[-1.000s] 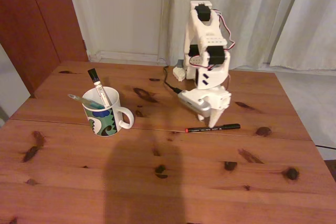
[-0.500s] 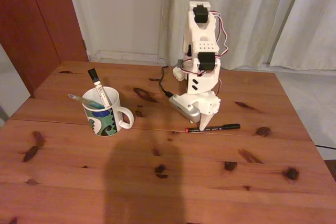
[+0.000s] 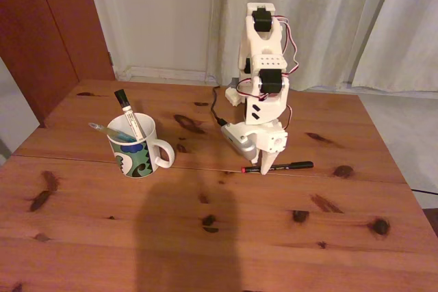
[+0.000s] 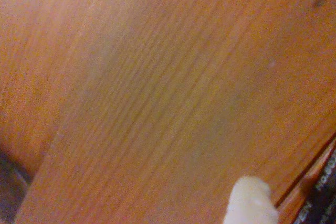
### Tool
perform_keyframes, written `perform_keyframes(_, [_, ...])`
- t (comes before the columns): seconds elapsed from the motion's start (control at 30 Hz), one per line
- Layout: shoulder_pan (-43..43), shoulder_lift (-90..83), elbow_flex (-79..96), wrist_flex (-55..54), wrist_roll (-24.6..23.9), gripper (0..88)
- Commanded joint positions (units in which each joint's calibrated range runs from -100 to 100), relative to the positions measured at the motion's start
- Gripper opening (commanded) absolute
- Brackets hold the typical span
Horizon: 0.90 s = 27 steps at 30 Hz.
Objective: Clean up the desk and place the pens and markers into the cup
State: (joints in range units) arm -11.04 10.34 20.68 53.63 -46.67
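Fixed view puts the cup point(image 3: 135, 147) for you at left of centre on the surface point(image 3: 205, 237), its handle turned toward the right of the frame and its wavy blue, green and black band around the lower half. Two things already stand in it: the white-barrelled marker point(image 3: 129, 114) leans out of the rim with its black cap uppermost, tilted toward the upper left, and the green-teal pen point(image 3: 106, 130) pokes out lower, slanting toward the left edge of the frame. You can see both resting against the inside of the cup, but their lower ends are hidden by its wall. The black pen point(image 3: 277, 167) lies flat on the surface right of centre, well apart from the cup, almost level across the frame with its red end pointing left. Your white arm point(image 3: 263, 66) stands behind it at upper centre and folds downward, and the claw point(image 3: 266, 166) points straight down with its tip right at the black pen, near the red end. The claw is part open, but you cannot tell whether it touches the pen. Wrist view gives you blurred wood grain close up, one pale fingertip point(image 4: 251, 201) at the bottom edge, and a dark lettered barrel in the lower right corner just beside it.
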Motion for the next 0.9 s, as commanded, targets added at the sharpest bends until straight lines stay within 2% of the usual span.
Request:
perform_keyframes(0.0, [-0.10,-0.45,-2.28,-0.77,-2.05,17.3])
perform_keyframes(0.2, [-0.02,-0.29,-2.19,0.01,-5.14,17.3])
perform_keyframes(0.87, [-0.02,6.50,-4.72,-0.77,-4.77,16.5])
